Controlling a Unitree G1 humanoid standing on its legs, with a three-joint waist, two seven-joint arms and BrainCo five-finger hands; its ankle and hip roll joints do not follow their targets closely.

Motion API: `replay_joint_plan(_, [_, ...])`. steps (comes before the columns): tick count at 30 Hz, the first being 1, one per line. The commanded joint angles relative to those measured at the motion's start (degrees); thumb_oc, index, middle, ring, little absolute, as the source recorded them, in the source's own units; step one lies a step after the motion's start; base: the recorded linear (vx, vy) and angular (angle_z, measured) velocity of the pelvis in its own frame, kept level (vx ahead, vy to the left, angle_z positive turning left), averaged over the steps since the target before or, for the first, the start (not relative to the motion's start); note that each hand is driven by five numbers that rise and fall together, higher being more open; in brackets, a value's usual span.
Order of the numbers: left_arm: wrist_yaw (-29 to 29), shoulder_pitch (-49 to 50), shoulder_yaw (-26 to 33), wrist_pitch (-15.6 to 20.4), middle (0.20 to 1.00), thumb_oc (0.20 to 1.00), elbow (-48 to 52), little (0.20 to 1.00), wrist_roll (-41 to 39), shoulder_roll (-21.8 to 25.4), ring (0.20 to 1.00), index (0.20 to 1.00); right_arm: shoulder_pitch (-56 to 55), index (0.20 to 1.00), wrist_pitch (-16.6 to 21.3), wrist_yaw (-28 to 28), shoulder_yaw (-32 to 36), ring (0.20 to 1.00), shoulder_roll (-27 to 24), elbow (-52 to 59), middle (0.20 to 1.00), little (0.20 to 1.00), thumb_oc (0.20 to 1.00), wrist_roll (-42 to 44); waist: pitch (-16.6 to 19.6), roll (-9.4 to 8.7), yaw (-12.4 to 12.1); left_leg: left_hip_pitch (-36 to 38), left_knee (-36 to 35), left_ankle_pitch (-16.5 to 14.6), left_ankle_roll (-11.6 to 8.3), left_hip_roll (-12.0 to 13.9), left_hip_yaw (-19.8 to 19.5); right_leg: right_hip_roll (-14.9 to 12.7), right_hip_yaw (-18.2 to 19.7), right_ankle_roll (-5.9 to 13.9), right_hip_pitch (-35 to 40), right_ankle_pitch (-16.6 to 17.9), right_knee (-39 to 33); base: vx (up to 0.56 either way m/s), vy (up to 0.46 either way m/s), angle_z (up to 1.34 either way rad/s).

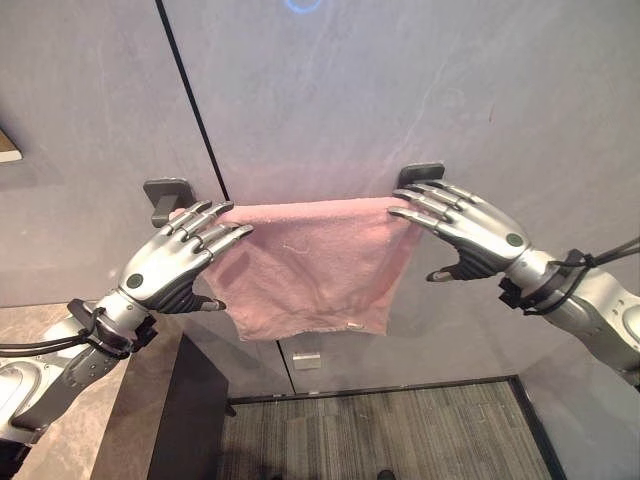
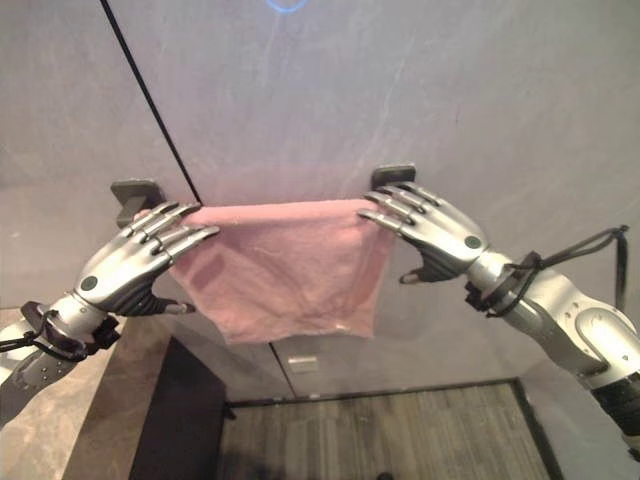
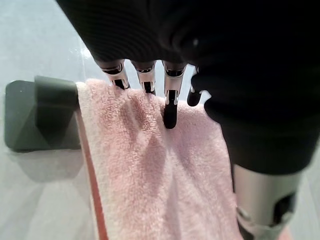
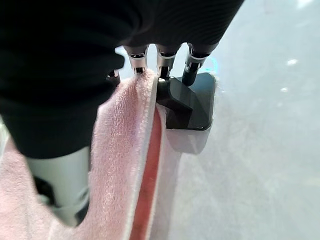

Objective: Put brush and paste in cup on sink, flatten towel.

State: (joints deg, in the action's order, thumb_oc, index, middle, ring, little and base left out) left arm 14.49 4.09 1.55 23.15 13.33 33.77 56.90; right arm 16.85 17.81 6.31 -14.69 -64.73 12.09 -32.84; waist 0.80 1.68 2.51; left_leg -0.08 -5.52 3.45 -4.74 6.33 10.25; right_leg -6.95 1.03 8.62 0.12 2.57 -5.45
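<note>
**On the wall rail: both hands at the towel's top edge, flattening step**

On the far wall, the pink towel (image 1: 305, 265) hangs over a rail between two dark brackets, left bracket (image 1: 165, 197) and right bracket (image 1: 421, 174). The rail itself is hidden under the cloth.

- Left hand (image 1: 172, 262): fingers straight and spread, tips resting on the towel's top left corner, just beside the left bracket. Left wrist view confirms it: straight fingers (image 3: 170, 107) laid on the terry, nothing pinched.
- Right hand (image 1: 470, 230): fingers straight, tips on the top right corner against the right bracket. Right wrist view shows them (image 4: 163, 67) on the fold line; thumb hangs below, clear of the cloth.
- Neither hand grips anything.

Key relation: the towel's long axis runs left-right along the rail, and each hand sits on its own end of it, fingers pointing inward and toward the wall. The cloth lies between the two hands, so each is equally near. My read: a smoothing move would work along that axis.

Towel state: top edge fairly straight. The hanging part narrows to the lower edge, the left side slanting in, with light creases. Judged mostly flat, not fully square.

Brush, paste, cup: can't place them from here.

Writing: a small white tag (image 1: 353, 325) at the towel's lower right edge and a small pale plate (image 1: 307, 360) on the wall below; too small to read.
</note>
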Motion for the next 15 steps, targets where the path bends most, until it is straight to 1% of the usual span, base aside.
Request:
replay_joint_plan(1, [-4.45,4.9,4.21,-6.95,1.0,1.0,-15.78,1.0,-7.4,-2.26,1.0,1.0,-5.39,1.0,-6.43,-2.31,2.77,1.0,3.07,-12.67,1.0,1.0,1.0,1.56,-0.94,-3.22,0.52,3.94,0.52,-4.04,0.14,-1.48,1.18,-1.38,2.04,2.15,-3.21,2.63,0.45,0.0,0.0,0.0])
replay_joint_plan(2, [-4.11,4.29,4.09,-7.36,1.0,1.0,-16.96,1.0,-9.06,-4.16,1.0,1.0,-5.55,1.0,-6.81,-2.1,3.13,1.0,4.9,-12.98,1.0,1.0,1.0,2.67,-0.98,-3.25,0.28,3.83,0.52,-3.95,0.17,-1.47,1.17,-1.39,1.94,2.12,-3.3,2.69,0.45,0.0,0.0,0.0])
replay_joint_plan(3, [-4.1,4.13,3.99,-7.36,1.0,1.0,-17.07,1.0,-9.13,-4.11,1.0,1.0,-5.49,1.0,-6.84,-2.09,3.11,1.0,4.91,-13.03,1.0,1.0,1.0,2.69,-1.0,-3.26,0.27,3.81,0.52,-3.94,0.17,-1.47,1.16,-1.4,1.93,2.12,-3.31,2.69,0.45,0.0,0.0,0.0])
replay_joint_plan(6, [-3.75,3.12,3.63,-7.3,1.0,1.0,-17.4,1.0,-10.3,-6.22,1.0,1.0,-4.79,1.0,-6.93,-1.94,2.42,1.0,6.83,-13.37,1.0,1.0,1.0,2.39,-1.02,-3.45,0.07,3.66,0.52,-3.93,0.18,-1.49,1.07,-1.36,1.92,2.11,-3.37,2.68,0.45,0.0,0.0,0.0])
replay_joint_plan(8, [-2.99,1.61,2.38,-6.98,1.0,1.0,-18.39,1.0,-11.04,-8.58,1.0,1.0,-3.57,1.0,-6.76,-1.82,1.23,1.0,8.02,-13.22,1.0,1.0,1.0,2.12,-1.0,-3.62,-0.03,3.46,0.52,-3.87,0.19,-1.57,0.93,-1.31,1.9,2.08,-3.4,2.67,0.45,0.0,0.0,0.0])
replay_joint_plan(12, [-2.51,-0.24,0.9,-6.51,1.0,1.0,-17.6,1.0,-12.62,-10.83,1.0,1.0,-2.11,1.0,-6.78,-1.45,-0.27,1.0,9.1,-13.23,1.0,1.0,1.0,1.64,-0.96,-3.85,-0.14,3.21,0.52,-3.78,0.24,-1.59,0.75,-1.34,1.72,2.07,-3.45,2.73,0.45,0.0,0.0,0.0])
replay_joint_plan(13, [-2.17,-1.98,-0.52,-5.84,1.0,1.0,-17.16,1.0,-15.28,-13.33,1.0,1.0,-1.19,1.0,-6.87,-1.0,-1.47,1.0,9.51,-13.86,1.0,1.0,1.0,0.5,-0.9,-4.06,-0.06,3.01,0.52,-3.71,0.26,-1.69,0.47,-1.37,1.69,2.01,-3.49,2.83,0.45,0.0,0.0,0.0])
replay_joint_plan(15, [-1.03,-3.32,-1.01,-4.94,1.0,1.0,-16.63,1.0,-20.34,-16.46,1.0,1.0,-0.18,1.0,-7.06,-0.76,-2.69,1.0,9.64,-13.95,1.0,1.0,1.0,-0.88,-0.83,-4.25,0.03,2.85,0.52,-3.67,0.31,-1.7,0.25,-1.44,1.69,1.95,-3.53,2.83,0.45,0.0,0.0,0.0])
